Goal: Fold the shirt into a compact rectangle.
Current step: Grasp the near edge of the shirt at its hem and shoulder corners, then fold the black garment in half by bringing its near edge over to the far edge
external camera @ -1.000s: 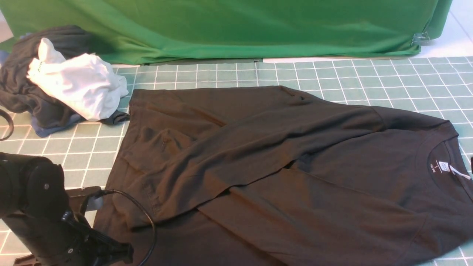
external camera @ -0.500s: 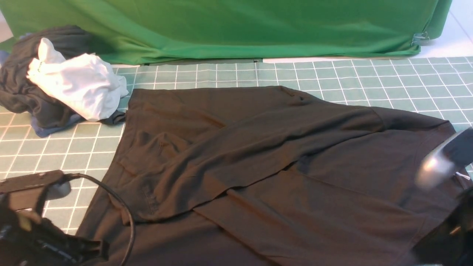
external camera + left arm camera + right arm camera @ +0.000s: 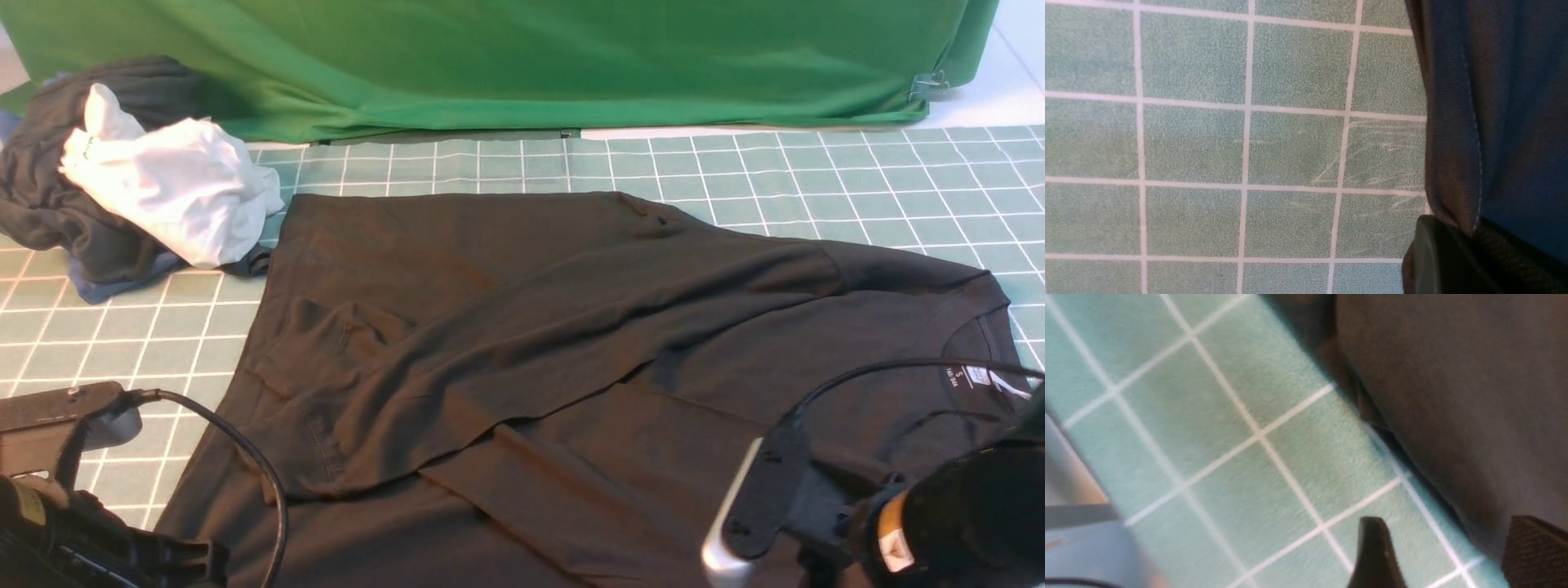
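1. Though both arms fill the front view's near corners, their fingertips are hidden there; the black T-shirt (image 3: 571,327) lies partly folded on the gridded desk (image 3: 816,180), its near edge cut off.
2. Left end effector (image 3: 1474,245): closed, pinching the T-shirt's stitched hem.
3. Right end effector (image 3: 1449,555): fingers spread, gripping nothing; view blurred.

Three camera views over one tabletop.
The front camera looks forward and down across most of the shirt (image 3: 571,327) on the grid mat (image 3: 816,180); both wrist cameras look down from very close, each sharing a shirt edge and mat squares.
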Controlling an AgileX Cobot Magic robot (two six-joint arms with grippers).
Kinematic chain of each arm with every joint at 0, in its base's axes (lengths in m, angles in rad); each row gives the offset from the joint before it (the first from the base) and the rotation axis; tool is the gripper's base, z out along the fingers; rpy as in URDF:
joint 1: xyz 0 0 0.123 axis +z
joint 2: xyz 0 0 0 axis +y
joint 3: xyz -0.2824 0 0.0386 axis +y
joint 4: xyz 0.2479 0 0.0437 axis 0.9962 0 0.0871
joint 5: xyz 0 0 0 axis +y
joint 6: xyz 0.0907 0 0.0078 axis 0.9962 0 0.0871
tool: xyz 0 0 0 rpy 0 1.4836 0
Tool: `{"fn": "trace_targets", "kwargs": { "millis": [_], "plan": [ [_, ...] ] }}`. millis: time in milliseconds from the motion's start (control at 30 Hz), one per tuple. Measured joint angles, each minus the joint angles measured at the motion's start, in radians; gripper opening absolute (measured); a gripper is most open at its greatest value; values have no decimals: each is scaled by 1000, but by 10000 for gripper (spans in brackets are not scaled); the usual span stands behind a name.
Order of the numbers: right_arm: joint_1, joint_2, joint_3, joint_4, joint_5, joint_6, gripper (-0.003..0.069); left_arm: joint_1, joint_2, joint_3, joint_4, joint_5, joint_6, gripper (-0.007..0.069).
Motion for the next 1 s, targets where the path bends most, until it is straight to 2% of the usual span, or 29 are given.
{"fn": "trace_targets", "kwargs": {
  "millis": [233,333,367,400,433,500,767,1000],
  "plan": [
    [1,78,0,-94,-84,59,401,0,0,0,0,-5,0,10],
    [2,86,0,-121,-102,65,361,0,0,0,0,-17,0,11],
    [2,86,0,-132,-109,69,272,0,0,0,1,-21,0,11],
    [2,86,0,-134,-111,69,259,0,0,0,2,-21,0,12],
    [2,87,0,-141,-112,70,135,0,0,0,2,-26,0,11],
    [2,88,0,-144,-109,72,56,0,0,0,3,-28,0,11],
    [2,25,-9,-129,46,102,32,0,-3,0,-7,17,3,11],
    [2,-112,-10,-32,182,94,32,0,-88,-5,-67,52,11,11]
  ]
}}
